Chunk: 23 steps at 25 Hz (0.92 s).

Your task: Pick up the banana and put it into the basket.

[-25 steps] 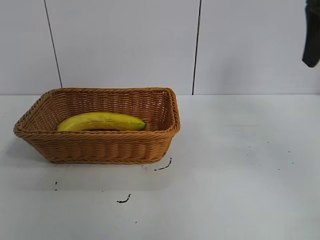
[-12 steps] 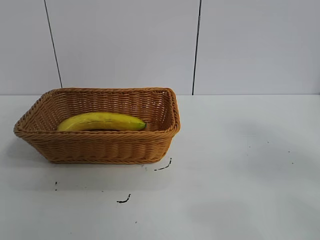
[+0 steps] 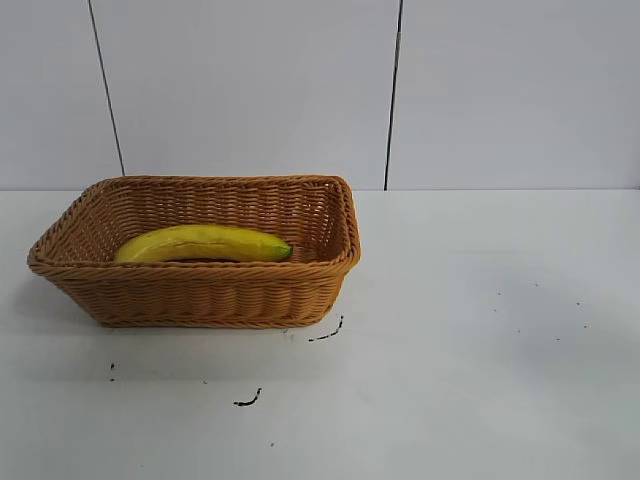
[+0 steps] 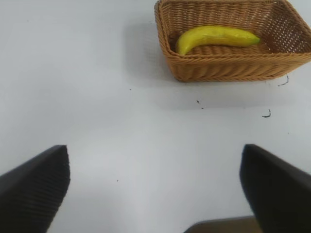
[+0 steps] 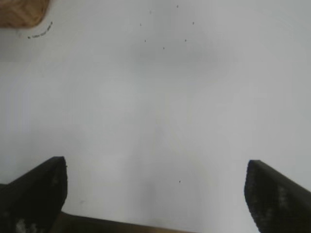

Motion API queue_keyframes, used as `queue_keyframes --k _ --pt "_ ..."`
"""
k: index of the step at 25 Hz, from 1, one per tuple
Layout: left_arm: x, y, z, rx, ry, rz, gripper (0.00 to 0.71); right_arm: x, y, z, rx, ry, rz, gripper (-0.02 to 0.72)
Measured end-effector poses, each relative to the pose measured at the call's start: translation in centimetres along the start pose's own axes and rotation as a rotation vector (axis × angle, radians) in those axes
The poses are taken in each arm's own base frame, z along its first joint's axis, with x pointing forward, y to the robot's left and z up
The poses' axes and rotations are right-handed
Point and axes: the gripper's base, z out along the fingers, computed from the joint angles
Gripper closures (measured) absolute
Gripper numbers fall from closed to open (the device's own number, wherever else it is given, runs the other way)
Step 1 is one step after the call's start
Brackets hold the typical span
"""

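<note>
The yellow banana (image 3: 203,243) lies lengthwise inside the tan wicker basket (image 3: 200,292) at the left of the table. Both also show in the left wrist view, the banana (image 4: 215,37) inside the basket (image 4: 223,68). My left gripper (image 4: 155,184) is open and empty, far back from the basket over bare table. My right gripper (image 5: 155,187) is open and empty over bare table; only a corner of the basket (image 5: 22,12) shows in its view. Neither arm shows in the exterior view.
The white table (image 3: 480,330) carries small black marks (image 3: 248,400) in front of the basket. A pale wall with dark vertical seams (image 3: 393,95) stands behind the table.
A dark arm part at the top right edge of the exterior view has left the picture. The banana and basket have not moved.
</note>
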Motion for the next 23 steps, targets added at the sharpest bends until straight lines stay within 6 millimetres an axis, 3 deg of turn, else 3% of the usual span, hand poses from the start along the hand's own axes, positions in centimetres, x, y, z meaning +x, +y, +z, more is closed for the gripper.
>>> queue_keyframes --k 7,23 --pt "0.0 0.0 0.0 0.000 0.000 0.000 0.020 2.0 0.2 -3.1 0.008 -0.238 -0.012 0.011" --pt "0.0 0.0 0.0 0.000 0.000 0.000 0.020 2.1 0.3 -3.2 0.006 -0.243 -0.011 0.011"
